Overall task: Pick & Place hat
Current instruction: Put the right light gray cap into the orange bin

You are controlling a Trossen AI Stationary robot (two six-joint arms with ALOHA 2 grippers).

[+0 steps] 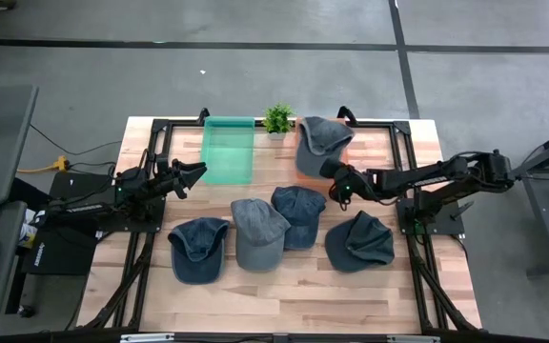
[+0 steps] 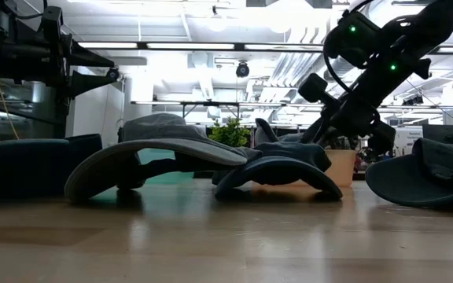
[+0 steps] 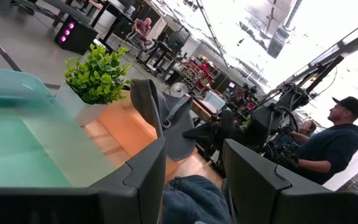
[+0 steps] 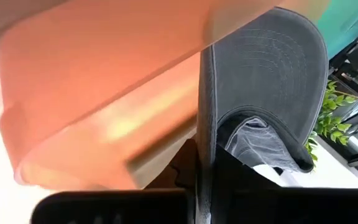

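Note:
A grey hat (image 1: 320, 138) sits over the orange bin (image 1: 305, 170) at the table's far side, its stitched brim (image 4: 272, 56) toward the small plant. My right gripper (image 1: 333, 179) is at the bin's near right corner, shut on the hat's near edge. The hat also shows in the left wrist view (image 3: 163, 118), standing up over the bin. My left gripper (image 1: 198, 171) is open and empty, held above the table beside the green bin (image 1: 229, 150). My right gripper pinches the grey hat's near edge (image 4: 202, 165) between its two fingers; the edge runs thin and edge-on into the shut gap. The fingers slant down from the table's right side. Whether the hat rests on the orange bin I cannot tell.
Several blue and grey hats lie on the table's near half: (image 1: 198, 248), (image 1: 258, 232), (image 1: 298, 214), (image 1: 358, 241). A small potted plant (image 1: 276, 119) stands between the two bins at the far edge. A person (image 3: 328, 149) stands beyond the table.

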